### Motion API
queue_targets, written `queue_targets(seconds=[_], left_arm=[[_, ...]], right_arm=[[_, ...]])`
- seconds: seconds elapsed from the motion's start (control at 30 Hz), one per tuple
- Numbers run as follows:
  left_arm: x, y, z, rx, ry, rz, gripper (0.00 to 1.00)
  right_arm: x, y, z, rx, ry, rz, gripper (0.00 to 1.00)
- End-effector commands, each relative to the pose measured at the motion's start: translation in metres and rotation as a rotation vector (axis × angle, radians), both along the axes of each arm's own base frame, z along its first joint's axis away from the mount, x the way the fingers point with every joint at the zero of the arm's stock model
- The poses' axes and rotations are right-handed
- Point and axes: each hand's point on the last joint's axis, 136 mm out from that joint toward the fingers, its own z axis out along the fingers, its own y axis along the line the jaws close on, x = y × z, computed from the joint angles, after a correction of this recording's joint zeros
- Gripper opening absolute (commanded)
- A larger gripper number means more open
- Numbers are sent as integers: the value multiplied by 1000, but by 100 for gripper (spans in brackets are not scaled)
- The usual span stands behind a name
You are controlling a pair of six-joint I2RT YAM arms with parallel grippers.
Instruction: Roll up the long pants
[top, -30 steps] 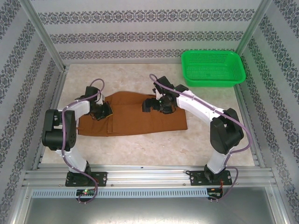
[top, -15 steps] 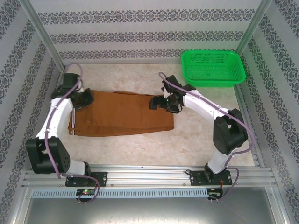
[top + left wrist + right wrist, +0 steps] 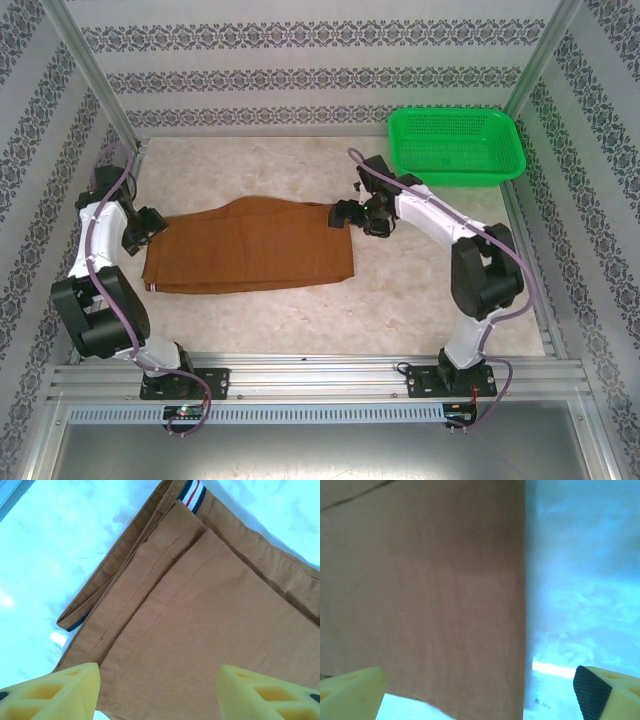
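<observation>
long pants (image 3: 250, 245) under left gripper (image 3: 159, 692), seemingly ungrasped

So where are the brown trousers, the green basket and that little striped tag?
trousers (image 3: 250, 245), overhead view, middle of the flattened brown cloth.
green basket (image 3: 450, 172), overhead view, its near wall.
striped tag (image 3: 192, 491), left wrist view, the red and white stripes at the cloth's edge.

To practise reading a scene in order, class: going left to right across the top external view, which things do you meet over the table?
left gripper → long pants → right gripper → green basket
</observation>
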Motion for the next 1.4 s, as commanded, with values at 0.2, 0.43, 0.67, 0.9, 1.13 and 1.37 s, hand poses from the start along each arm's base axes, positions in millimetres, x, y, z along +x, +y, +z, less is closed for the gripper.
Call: queue_targets(seconds=[0.2, 0.43, 0.67, 0.9, 1.13, 1.37], left_arm=[[32, -85, -53, -65, 23, -186, 58], [62, -112, -118, -110, 134, -242, 0], [142, -163, -124, -56, 120, -423, 0], [234, -272, -128, -154, -5, -604, 0], [290, -363, -119, -324, -238, -676, 0], [287, -353, -53, -46, -348, -784, 24]], right_arm=[[44, -1, -51, -117, 0, 73, 98], [56, -22, -66, -76, 27, -21, 0], [-52, -58, -69, -95, 83, -71, 0], [-153, -22, -55, -81, 88, 20, 0], [-183, 11, -40, -193, 36, 151, 0], [-150, -35, 24, -453, -253, 16, 0]])
